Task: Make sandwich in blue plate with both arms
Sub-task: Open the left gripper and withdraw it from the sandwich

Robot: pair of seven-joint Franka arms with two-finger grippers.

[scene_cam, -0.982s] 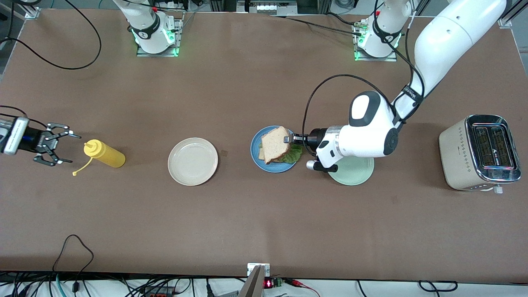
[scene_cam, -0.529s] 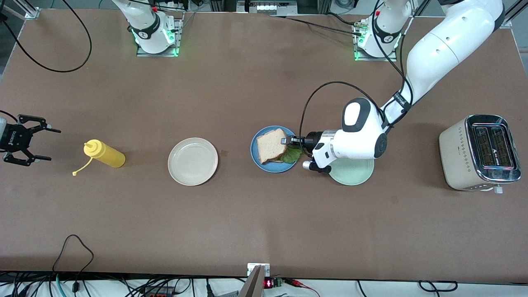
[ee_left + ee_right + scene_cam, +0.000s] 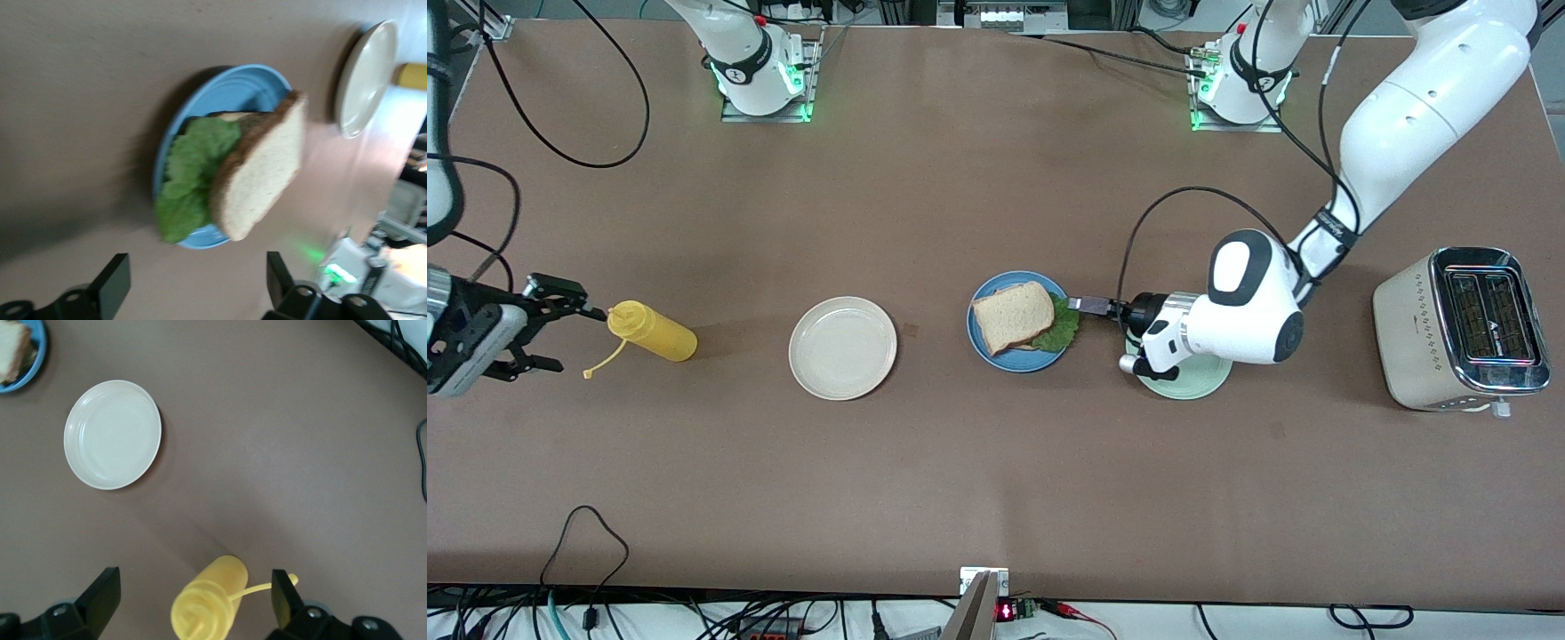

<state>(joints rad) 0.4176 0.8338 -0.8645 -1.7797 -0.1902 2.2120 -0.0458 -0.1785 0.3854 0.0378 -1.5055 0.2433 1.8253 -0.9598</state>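
Note:
The sandwich (image 3: 1014, 316) lies on the blue plate (image 3: 984, 340). Its top bread slice rests flat on a green lettuce leaf (image 3: 1060, 328), and the lower slice is mostly hidden. My left gripper (image 3: 1080, 305) is open and empty, just off the plate's rim toward the left arm's end. The left wrist view shows the sandwich (image 3: 263, 173) on the blue plate (image 3: 233, 90), apart from the left gripper (image 3: 197, 277). My right gripper (image 3: 574, 336) is open beside a yellow squeeze bottle (image 3: 651, 332). In the right wrist view the bottle (image 3: 207, 603) sits between the right gripper's (image 3: 193, 590) fingers, untouched.
A beige-white plate (image 3: 842, 348) lies between the bottle and the blue plate. A pale green plate (image 3: 1187, 380) lies partly under my left wrist. A toaster (image 3: 1463, 329) stands at the left arm's end of the table.
The left gripper let go of the top bread slice, which now lies flat, and drew back toward the left arm's end. The right gripper moved up to the yellow bottle.

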